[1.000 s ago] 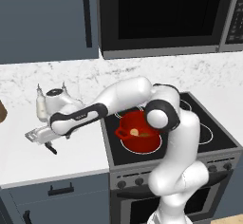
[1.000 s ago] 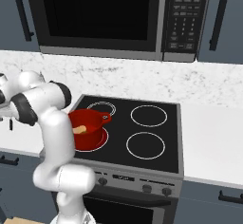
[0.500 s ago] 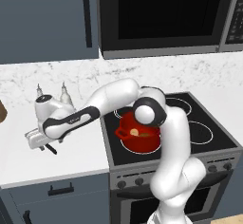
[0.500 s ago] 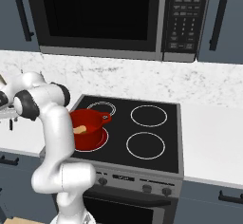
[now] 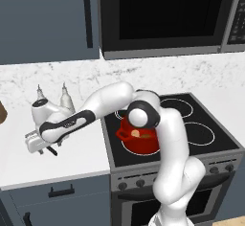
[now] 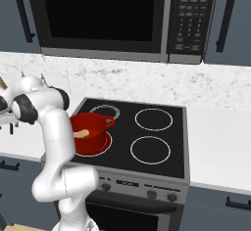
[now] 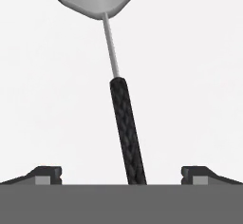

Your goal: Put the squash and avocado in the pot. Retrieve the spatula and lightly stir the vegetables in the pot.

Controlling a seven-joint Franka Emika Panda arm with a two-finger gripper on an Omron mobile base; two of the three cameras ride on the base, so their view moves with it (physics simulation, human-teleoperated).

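The spatula (image 7: 112,52) had a smooth matt metal head and a rough, woven-looking black handle. The pot (image 5: 139,140) looked glossy red, and the worktop (image 5: 28,163) plain matt white.

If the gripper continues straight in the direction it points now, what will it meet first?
Most likely the spatula: its black handle lies between the open gripper fingertips, on the white counter. How near it is, the hand view does not settle.

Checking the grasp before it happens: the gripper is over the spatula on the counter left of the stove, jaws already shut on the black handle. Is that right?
Not quite. In the hand view the gripper is open: its fingertips stand wide apart on either side of the spatula handle, not touching it. The rest holds: the spatula lies on the counter left of the stove.
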